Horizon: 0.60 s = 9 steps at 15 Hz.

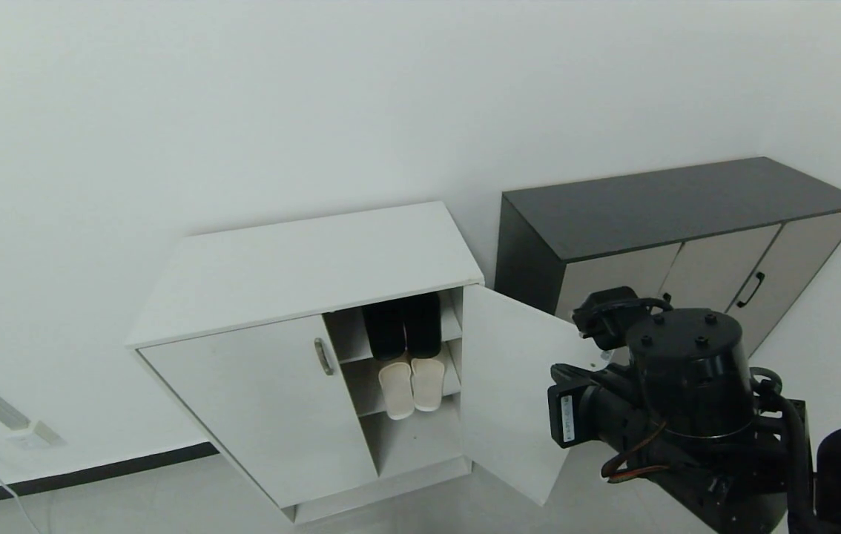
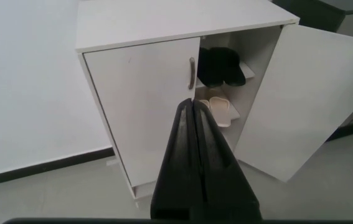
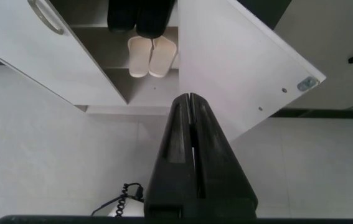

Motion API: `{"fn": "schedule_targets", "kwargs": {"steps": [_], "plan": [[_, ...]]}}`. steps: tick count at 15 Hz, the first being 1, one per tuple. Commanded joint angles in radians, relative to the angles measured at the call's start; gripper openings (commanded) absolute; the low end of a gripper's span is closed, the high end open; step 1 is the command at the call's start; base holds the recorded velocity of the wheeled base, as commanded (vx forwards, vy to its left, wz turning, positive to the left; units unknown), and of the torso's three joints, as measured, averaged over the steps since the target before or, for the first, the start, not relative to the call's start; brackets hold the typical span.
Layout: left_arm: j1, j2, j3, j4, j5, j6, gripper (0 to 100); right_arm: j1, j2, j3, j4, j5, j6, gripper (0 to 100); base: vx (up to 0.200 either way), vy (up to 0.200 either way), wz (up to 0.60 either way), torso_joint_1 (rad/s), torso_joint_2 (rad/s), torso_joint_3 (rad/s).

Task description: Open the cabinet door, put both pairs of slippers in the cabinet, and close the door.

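The left tool (image 2: pixel 193 107) and the right tool (image 3: pixel 192 99) are held clenched, empty, before the cabinet (image 1: pixel 302 259). Its right door (image 1: pixel 509 386) is found open. Black slippers (image 1: pixel 403 326) are set on the upper shelf (image 1: pixel 452 330), white slippers (image 1: pixel 411 384) below at the shelf's front edge, where the closing door could be fouled. Pale floor (image 3: pixel 51 155), white wall (image 1: pixel 242 89) and a dark sideboard (image 1: pixel 673 200) are seen beyond.
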Motion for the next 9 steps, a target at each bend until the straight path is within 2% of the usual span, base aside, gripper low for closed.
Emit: {"fn": "schedule_targets", "kwargs": {"steps": [1,5,9], "plan": [[0.000,0.001,0.001,0.000,0.001,0.000,0,0.000,-0.003,0.001,-0.002,0.000,0.000,0,-0.200,0.000,0.00,-0.002,0.00,0.002],[0.000,0.001,0.001,0.000,0.001,0.000,0,-0.022,0.013,-0.002,-0.008,0.000,-0.012,0,0.000,0.000,0.00,0.000,0.00,0.000],[0.000,0.001,-0.001,0.000,0.001,0.000,0,-0.156,0.071,-0.022,-0.083,0.043,-0.069,0,0.000,0.000,0.00,0.000,0.00,0.000]]}}
